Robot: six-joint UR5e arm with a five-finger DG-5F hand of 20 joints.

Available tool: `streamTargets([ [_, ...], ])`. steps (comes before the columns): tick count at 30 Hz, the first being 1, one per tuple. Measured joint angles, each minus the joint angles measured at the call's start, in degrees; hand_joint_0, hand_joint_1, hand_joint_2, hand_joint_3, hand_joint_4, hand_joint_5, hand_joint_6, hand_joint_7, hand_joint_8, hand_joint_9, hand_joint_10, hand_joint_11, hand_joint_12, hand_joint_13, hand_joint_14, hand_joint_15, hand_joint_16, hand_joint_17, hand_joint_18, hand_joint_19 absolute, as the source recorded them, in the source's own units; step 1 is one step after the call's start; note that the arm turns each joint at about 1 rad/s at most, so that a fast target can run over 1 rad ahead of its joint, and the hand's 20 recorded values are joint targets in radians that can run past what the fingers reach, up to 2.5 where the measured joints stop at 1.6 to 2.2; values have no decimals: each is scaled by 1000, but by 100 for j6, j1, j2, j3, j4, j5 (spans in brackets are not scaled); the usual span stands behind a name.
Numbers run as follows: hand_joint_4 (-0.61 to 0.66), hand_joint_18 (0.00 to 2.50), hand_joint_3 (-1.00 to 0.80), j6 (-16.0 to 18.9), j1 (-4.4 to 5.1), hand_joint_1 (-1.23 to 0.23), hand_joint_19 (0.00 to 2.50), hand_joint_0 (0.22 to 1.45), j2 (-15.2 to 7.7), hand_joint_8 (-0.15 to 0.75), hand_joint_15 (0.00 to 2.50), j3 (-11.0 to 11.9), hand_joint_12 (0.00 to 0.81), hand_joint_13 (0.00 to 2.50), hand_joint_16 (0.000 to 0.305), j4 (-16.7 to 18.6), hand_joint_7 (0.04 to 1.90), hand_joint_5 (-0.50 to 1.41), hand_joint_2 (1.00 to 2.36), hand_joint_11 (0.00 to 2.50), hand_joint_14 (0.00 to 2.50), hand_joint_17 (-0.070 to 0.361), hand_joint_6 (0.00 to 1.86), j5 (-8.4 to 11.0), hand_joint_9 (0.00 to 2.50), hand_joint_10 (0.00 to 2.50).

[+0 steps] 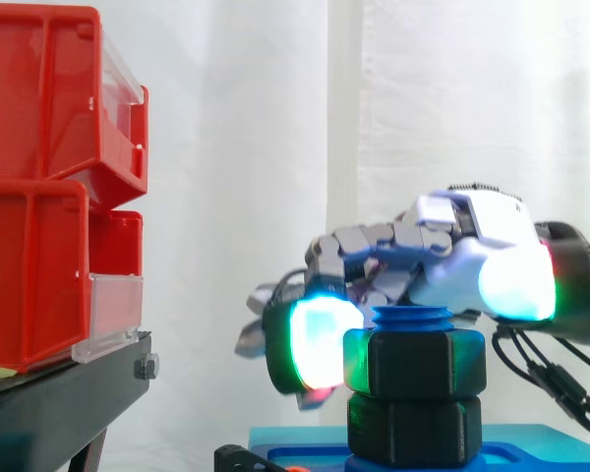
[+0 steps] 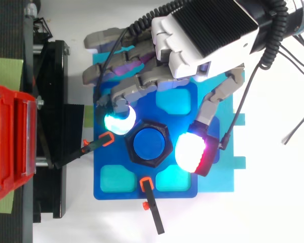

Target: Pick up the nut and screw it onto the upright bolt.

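The nut (image 1: 418,362) is seen on the upright bolt (image 1: 413,317), and the bolt's blue top pokes out just above it. A second black six-sided block (image 1: 411,428) is seen right under the nut. The bolt is held up by a blue plate (image 2: 134,177) on the white tabletop (image 2: 273,202).

The nut is ringed but not gripped by the open fingers of the hand (image 2: 213,35). A cyan-green pad (image 2: 120,120) is held near the side of the nut that faces the bins. The white thumb pad (image 2: 191,152) is set just beside the other side. From the side the thumb pad looks a bit higher than the nut, and the nut is not squeezed.

The picking up is judged to be done, and so is the screwing step. For the next move, the open hand must be lifted away and the nut left on the bolt.

The red bins (image 1: 39,197) on the black stand (image 1: 59,393) are well apart from all this.
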Motion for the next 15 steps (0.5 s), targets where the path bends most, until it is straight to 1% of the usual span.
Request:
streamTargets([
  [2, 256, 0, -500, 4, -6, -371, 0, 370, 6, 279, 0, 113, 374, 306, 50, -70, 851, -134, 1000, 0, 0, 114, 503, -70, 652, 0],
  [5, 219, 0, -500, -17, -37, -377, 0, 368, 48, 271, 0, 346, 375, 273, 51, -349, 758, -160, 1000, 0, 0, 115, 502, -226, 596, 0],
  [6, 208, 0, -500, -49, -55, -380, 0, 367, 90, 270, 0, 410, 376, 240, 51, -497, 721, -173, 1000, 0, 0, 115, 502, -270, 569, 0],
  [8, 207, 0, -500, -130, -81, -383, 0, 366, 178, 268, 0, 468, 375, 227, 52, -731, 704, -177, 1000, 0, 0, 116, 502, -307, 546, 0],
  [12, 174, 0, -500, -446, -150, -389, 0, 373, 437, 253, 0, 492, 373, 147, 50, -1228, 665, -191, 1000, 0, 0, 113, 501, -311, 439, 0],
  [14, 170, 0, -500, -594, -175, -387, 0, 381, 554, 248, 0, 488, 368, 116, 50, -1444, 660, -196, 1000, 0, 0, 112, 501, -260, 414, 0],
  [15, 168, 0, -500, -717, -188, -387, 0, 380, 651, 248, 0, 483, 369, 112, 50, -1600, 662, -197, 1000, 0, 0, 112, 501, -187, 409, 0],
])
